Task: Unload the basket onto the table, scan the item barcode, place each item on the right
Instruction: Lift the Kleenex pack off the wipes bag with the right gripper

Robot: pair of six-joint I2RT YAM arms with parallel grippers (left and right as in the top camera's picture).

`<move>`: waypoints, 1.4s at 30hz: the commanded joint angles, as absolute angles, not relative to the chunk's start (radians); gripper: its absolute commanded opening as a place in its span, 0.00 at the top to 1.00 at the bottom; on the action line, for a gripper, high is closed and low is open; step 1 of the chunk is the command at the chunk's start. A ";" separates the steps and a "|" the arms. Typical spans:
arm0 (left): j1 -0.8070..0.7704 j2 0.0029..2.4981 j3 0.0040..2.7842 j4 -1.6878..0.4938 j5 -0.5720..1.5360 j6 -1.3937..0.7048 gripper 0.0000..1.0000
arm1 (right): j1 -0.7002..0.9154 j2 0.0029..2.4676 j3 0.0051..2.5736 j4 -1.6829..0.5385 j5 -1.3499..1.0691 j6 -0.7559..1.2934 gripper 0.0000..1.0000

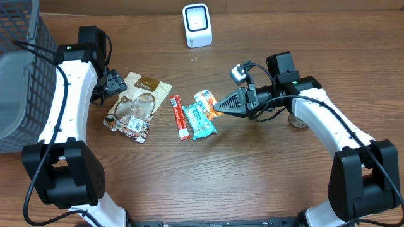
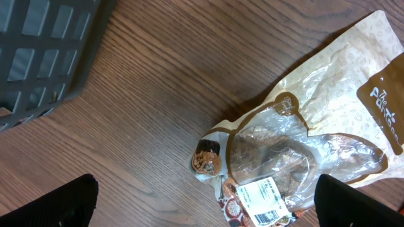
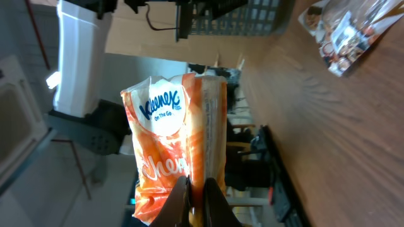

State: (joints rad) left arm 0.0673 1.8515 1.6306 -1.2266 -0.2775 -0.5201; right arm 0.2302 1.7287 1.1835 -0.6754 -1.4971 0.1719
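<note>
My right gripper (image 1: 218,106) is shut on an orange Kleenex tissue pack (image 1: 204,100), held well above the table's middle. In the right wrist view the fingertips (image 3: 184,189) pinch the pack (image 3: 170,139) by its lower edge, and no barcode shows on the face turned to the camera. A white scanner (image 1: 197,25) stands at the table's far edge, well apart from the pack. My left gripper (image 1: 113,82) hangs open over a clear-and-tan snack bag (image 2: 297,145), whose white barcode label (image 2: 265,205) lies between the spread fingers.
A red stick pack (image 1: 179,116) and a teal bar (image 1: 199,120) lie side by side between the snack bag (image 1: 136,104) and the right gripper. A dark mesh basket (image 1: 19,75) fills the far left edge.
</note>
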 commanded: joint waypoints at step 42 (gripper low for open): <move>0.064 1.843 1.649 -1.225 -0.288 -0.519 0.00 | 0.137 1.715 1.185 -0.709 -1.570 0.236 0.96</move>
